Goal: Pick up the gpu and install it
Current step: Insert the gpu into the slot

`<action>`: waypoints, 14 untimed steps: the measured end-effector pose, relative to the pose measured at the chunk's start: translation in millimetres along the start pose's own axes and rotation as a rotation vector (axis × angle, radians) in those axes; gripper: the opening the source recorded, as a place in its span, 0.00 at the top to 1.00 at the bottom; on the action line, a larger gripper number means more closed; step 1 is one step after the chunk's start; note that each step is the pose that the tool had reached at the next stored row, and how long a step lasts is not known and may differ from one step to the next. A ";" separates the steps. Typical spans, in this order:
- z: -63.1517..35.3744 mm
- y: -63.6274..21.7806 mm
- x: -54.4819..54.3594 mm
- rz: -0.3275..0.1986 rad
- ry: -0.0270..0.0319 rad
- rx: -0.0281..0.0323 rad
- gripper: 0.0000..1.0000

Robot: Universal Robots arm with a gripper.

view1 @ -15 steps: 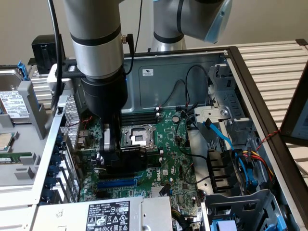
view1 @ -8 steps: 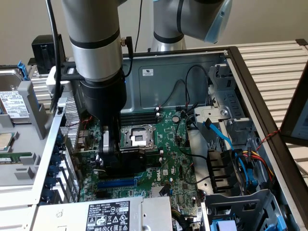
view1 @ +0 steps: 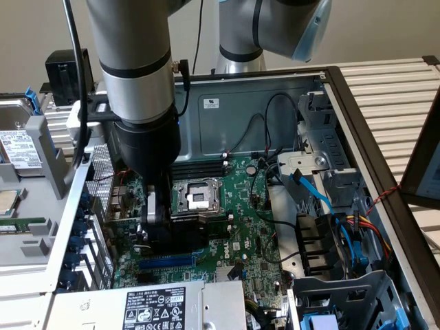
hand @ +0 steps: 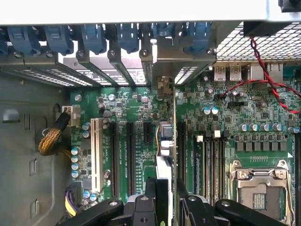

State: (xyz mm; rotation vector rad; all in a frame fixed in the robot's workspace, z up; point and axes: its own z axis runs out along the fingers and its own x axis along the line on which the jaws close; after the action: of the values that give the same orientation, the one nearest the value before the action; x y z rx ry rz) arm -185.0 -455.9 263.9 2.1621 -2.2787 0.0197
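Pincer (view1: 158, 227) (hand: 165, 186) of the single arm, reaching down into the open computer case and clamped on the gpu (hand: 164, 165). The two black fingers (hand: 150, 193) stand one on each face of the card.

Orientation of the gpu: the wrist view shows the card edge-on and upright, as a thin green line with a pale strip beside it. Its long axis runs from the fingers straight toward the case's rear wall (hand: 42, 70), parallel to the expansion slots. Its metal end bracket (hand: 162, 82) is at that wall, among the blue latches (hand: 94, 37). The opposite end is hidden beneath the fingers.

Position of the gpu: it stands over the motherboard (view1: 240, 234), just beside the CPU socket (view1: 196, 196) (hand: 261, 188), between the socket and the expansion slots. In the exterior view a black block just below the socket appears to be its shroud. Whether the card's edge is seated in a slot cannot be told.

Counts:
- One gpu.
- One CPU socket, uncovered.
- One white slot (hand: 99, 155), farther from the socket than the card.
- One blue slot (view1: 165, 261), empty, below the socket in the exterior view.
- One power supply (view1: 158, 306) with a white-on-black label, beyond the blue slot from the socket.
- One twisted red-and-black wire (hand: 268, 80), crossing the board between the socket and the rear wall.

The case rests on a slatted surface (view1: 392, 89).
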 end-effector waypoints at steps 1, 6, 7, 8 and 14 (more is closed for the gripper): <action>0.2 0.6 0.1 0.000 -0.0004 -0.0002 0.73; 1.4 2.6 1.0 0.000 -0.0030 -0.0004 0.73; 1.7 2.6 1.7 0.000 -0.0042 -0.0004 0.73; 2.0 2.5 2.2 0.000 -0.0051 -0.0005 0.73; 3.0 2.4 3.8 0.000 -0.0113 -0.0009 0.73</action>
State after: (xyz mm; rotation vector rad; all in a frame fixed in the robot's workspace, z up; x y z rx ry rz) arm -187.6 -459.6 261.0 2.1673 -2.2842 0.0066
